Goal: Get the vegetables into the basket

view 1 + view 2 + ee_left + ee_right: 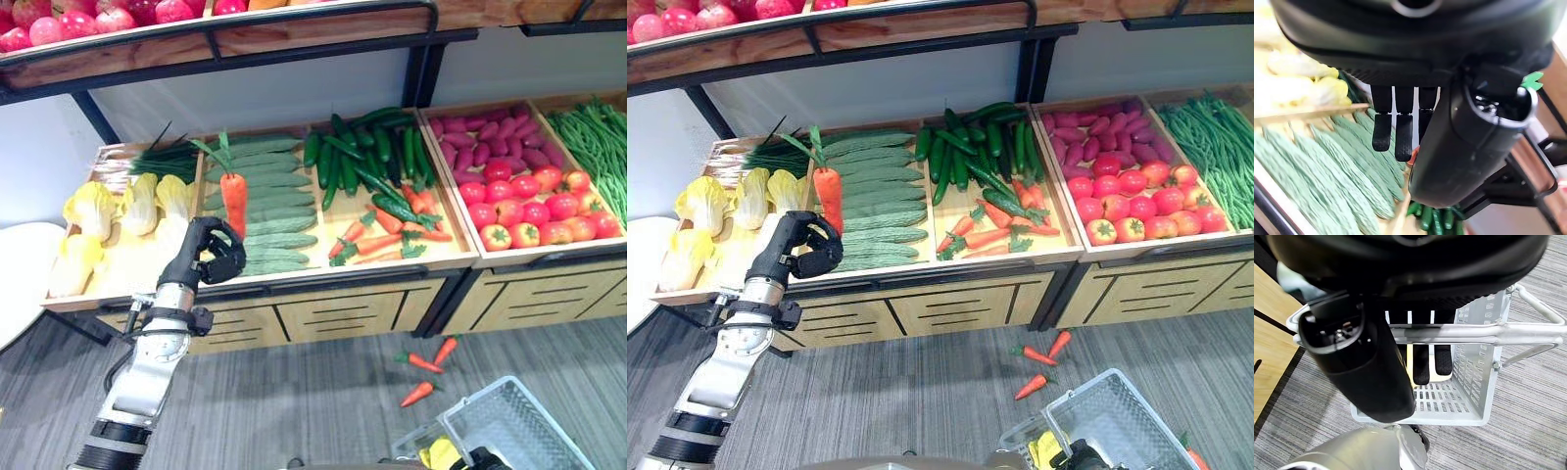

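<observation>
The orange carrot with its green leafy top (233, 196) stands upright over the pale green bitter gourds (265, 211), long axis near vertical, leaves up, and its lower tip runs down to the dark left hand (208, 257), which is curled at the front edge of the wooden display surface (294, 277). From the head views it looks as if that hand pinches the carrot's bottom end; in the left wrist view the fingers (1382, 129) hang bent toward the thumb with a sliver of orange between them, so I judge it a grip on the carrot, though the contact itself is mostly hidden. The basket, a white perforated plastic crate with wire handles (509, 421), sits low on the robot's right side over the grey striped floor, well apart from the carrot, and the right hand (1420, 357) has its fingers hooked round the basket's top handle bar. So the coming move turns on that gap: the carrot lies up and to the left, the basket down and to the right, and the left arm must carry it across. Beside the gourds lie dark green cucumbers (338, 157), more carrots (392, 230), red tomatoes (529, 211) and yellow-white cabbages (118, 211); four loose carrots (423, 367) lie on the floor near the basket.
</observation>
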